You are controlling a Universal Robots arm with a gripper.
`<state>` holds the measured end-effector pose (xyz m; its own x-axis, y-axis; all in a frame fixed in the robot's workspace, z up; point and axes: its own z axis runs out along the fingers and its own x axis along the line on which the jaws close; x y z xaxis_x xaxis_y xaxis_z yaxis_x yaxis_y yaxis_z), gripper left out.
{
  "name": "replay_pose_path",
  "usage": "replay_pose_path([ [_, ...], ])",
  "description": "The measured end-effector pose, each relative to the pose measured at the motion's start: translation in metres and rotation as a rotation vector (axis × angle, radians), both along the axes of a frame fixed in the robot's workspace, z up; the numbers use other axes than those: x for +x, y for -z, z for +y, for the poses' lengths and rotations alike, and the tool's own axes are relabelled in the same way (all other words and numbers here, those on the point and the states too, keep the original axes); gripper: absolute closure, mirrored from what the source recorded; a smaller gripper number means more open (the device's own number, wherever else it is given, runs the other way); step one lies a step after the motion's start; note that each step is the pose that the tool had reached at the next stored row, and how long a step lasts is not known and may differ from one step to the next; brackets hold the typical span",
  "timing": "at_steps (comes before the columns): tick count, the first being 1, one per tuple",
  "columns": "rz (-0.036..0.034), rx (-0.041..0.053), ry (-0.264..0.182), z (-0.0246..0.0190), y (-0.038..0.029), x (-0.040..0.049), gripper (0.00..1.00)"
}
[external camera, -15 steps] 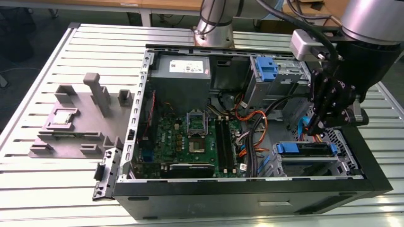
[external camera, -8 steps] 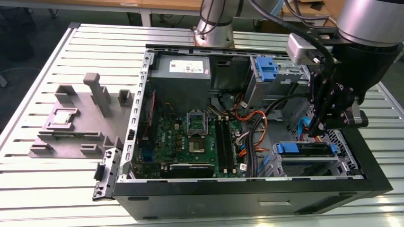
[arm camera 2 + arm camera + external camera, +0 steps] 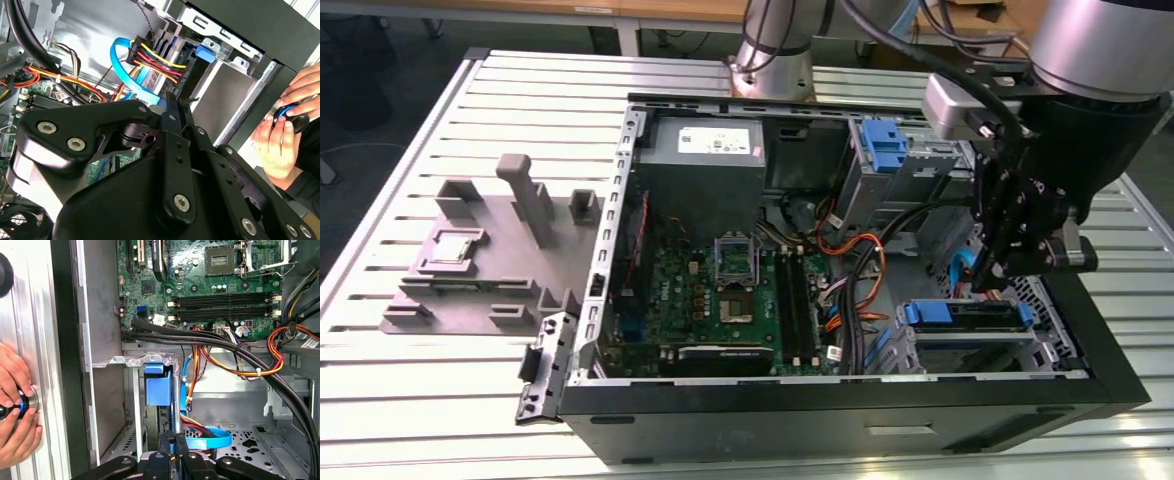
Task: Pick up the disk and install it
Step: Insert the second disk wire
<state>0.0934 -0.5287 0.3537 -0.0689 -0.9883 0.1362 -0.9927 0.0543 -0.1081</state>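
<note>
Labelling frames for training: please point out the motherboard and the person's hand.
motherboard (image 3: 680, 280), exterior view, green board beside the processor socket.
person's hand (image 3: 275, 145), second wrist view, middle of the lower hand.

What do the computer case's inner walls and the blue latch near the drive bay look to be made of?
Computer case: inner walls look like bare sheet metal, dull grey, with folded edges and punched holes in the first wrist view; outer shell is painted black. Blue latch: probably moulded plastic, going by its uniform saturated colour, smooth semi-matte face and rounded edges.
</note>
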Motion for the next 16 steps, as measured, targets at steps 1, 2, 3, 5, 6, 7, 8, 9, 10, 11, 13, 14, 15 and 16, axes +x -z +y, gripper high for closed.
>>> replay_pose_path([
  [1, -0.0004, 0.0001, 0.0, -0.0009, 0.0001, -0.0001, 0.84],
  [2, -0.0011, 0.0, 0.0, -0.0016, 0.0, -0.0001, 0.84],
  [3, -0.0026, 0.0001, 0.0, -0.0021, 0.0, -0.0003, 0.84],
  [5, -0.0062, 0.0009, 0.0, -0.0026, 0.0, -0.0007, 0.84],
  [6, -0.0082, 0.0032, 0.0, -0.0027, 0.0, -0.0009, 0.84],
  [7, -0.0102, 0.0069, 0.0, -0.0029, 0.0002, -0.0012, 0.84],
  [8, -0.0127, 0.0126, 0.0, -0.0031, 0.0004, -0.0014, 0.84],
  [9, -0.0153, 0.0211, 0.0, -0.0034, 0.0006, -0.0017, 0.84],
  [10, -0.0179, 0.0305, 0.0, -0.0039, 0.0007, -0.0018, 0.84],
  [11, -0.0197, 0.038, 0.0, -0.0045, 0.001, -0.0018, 0.84],
  [13, -0.0219, 0.0463, 0.0, -0.007, 0.0018, -0.002, 0.84],
  [14, -0.0226, 0.0479, 0.0, -0.009, 0.0021, -0.0021, 0.84],
  [15, -0.0232, 0.0484, 0.0, -0.0107, 0.0024, -0.0022, 0.84],
  [16, -0.0239, 0.049, 0.0, -0.0126, 0.0026, -0.0023, 0.84],
])
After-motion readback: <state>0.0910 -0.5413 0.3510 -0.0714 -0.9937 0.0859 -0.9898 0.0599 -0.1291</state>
